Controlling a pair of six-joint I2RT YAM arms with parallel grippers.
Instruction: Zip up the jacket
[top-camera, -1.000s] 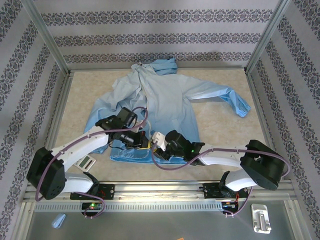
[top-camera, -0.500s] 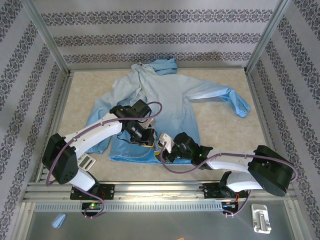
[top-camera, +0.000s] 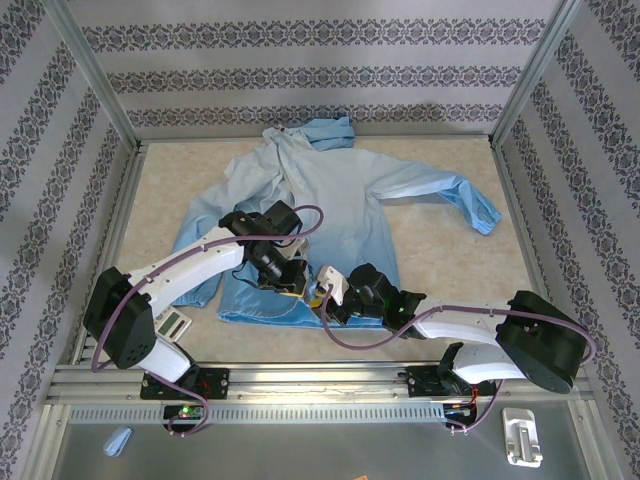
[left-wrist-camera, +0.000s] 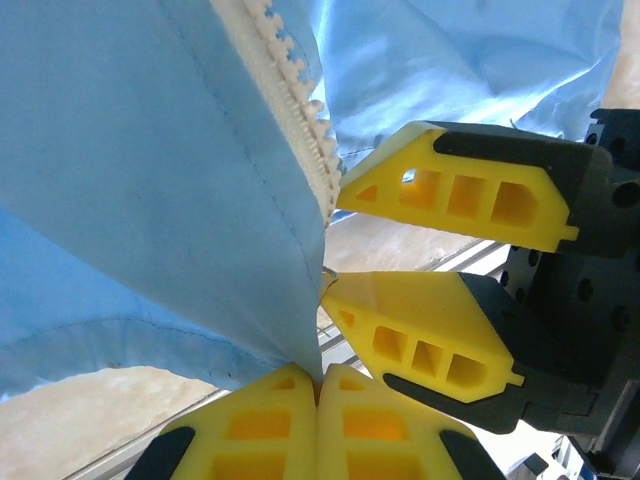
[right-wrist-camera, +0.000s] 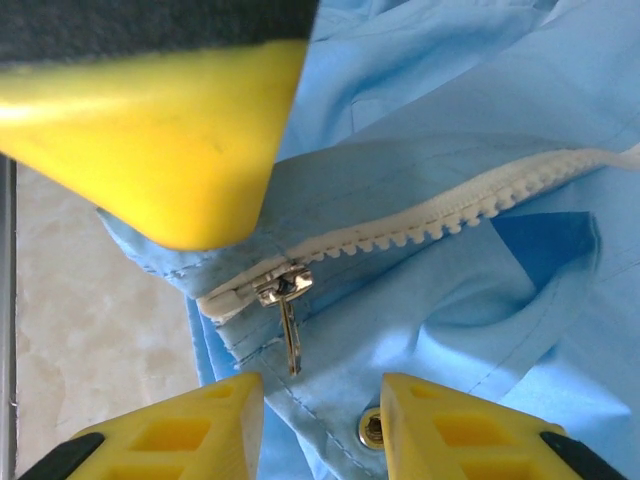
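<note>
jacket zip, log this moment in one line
left tool: shut on jacket hem corner | right tool: open, zipper pull at its gap, ungripped | zip: slider near hem, teeth open

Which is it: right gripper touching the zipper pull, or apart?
Apart. Right wrist view: the right gripper is open, and the zipper pull hangs just past its fingertips, with jacket fabric showing between it and each finger.
</note>
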